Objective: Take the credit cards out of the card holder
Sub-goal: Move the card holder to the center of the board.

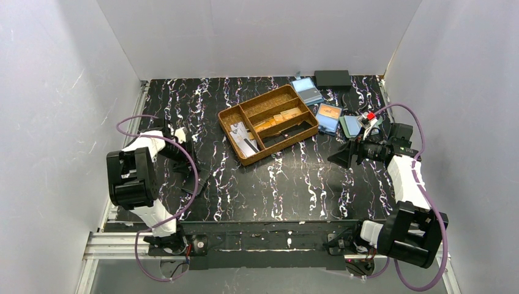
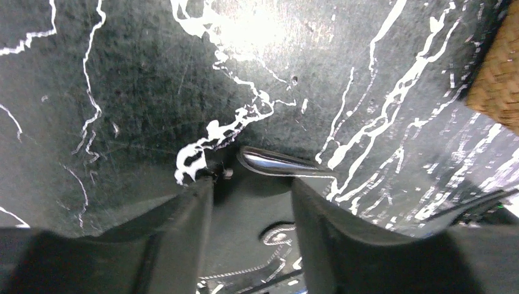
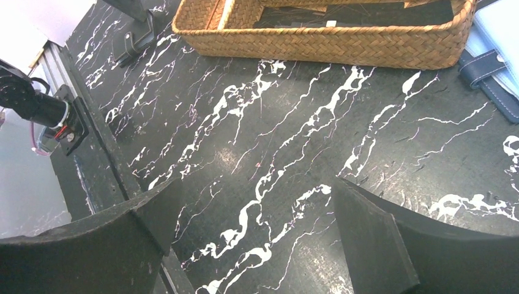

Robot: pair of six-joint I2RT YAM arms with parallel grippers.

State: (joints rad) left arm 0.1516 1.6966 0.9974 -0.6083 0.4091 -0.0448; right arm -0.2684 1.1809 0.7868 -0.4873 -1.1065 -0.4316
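Between the fingers of the left gripper [image 2: 251, 184]: card holder [image 2: 254, 214], black, smooth-skinned, with pale stitching along one edge, a round snap stud on its face and a glossy rounded tab just past the fingertips. The jaws stand roughly half apart, one finger on each side of the holder; whether the pads press on it cannot be told (the finger edges hide the line of contact). The holder lies flat on the table [image 2: 122, 92], matte black with white marble veining

Right gripper [image 3: 254, 196]: jaws spread wide, nothing between them, nothing touched. Its blunt, wedge-shaped matte black fingers hang over bare veined table

Ahead of the right gripper: tray [image 3: 318, 46], rectangular, tan woven wicker, split into compartments. Just beside its corner, ahead and to the right of that gripper: blue holder [image 3: 489, 67], light blue face, navy stitched edge

Credit cards [image 1: 240, 133]: thin pale rectangles with small dark print, lying in the tray's end compartment on the side nearest the left gripper, well apart from it, ahead and to its right
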